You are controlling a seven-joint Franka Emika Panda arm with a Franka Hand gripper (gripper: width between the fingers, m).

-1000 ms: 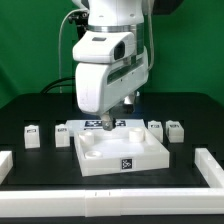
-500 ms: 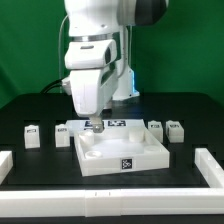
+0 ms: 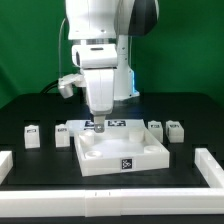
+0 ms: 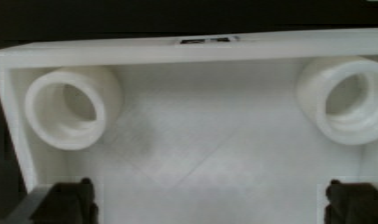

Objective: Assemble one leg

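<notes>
Four legs [image 3: 155,130] stand on the bench [image 3: 45,172], two at each side of the white tray [image 3: 110,150]. The fingers [image 4: 72,203] hang over the tray's back part, spread wide and holding nothing, apart from every leg.

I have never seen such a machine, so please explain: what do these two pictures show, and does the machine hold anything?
The machine is a white robot arm with a two-finger gripper at its end. One picture comes from a camera off the arm, the other from a camera on its wrist, looking past the dark fingers. On the black table lies a large white square plastic tray with round sockets. Small white block-shaped legs with marker tags stand on both sides of it. The gripper hangs above the tray, open, and holds nothing.
</notes>
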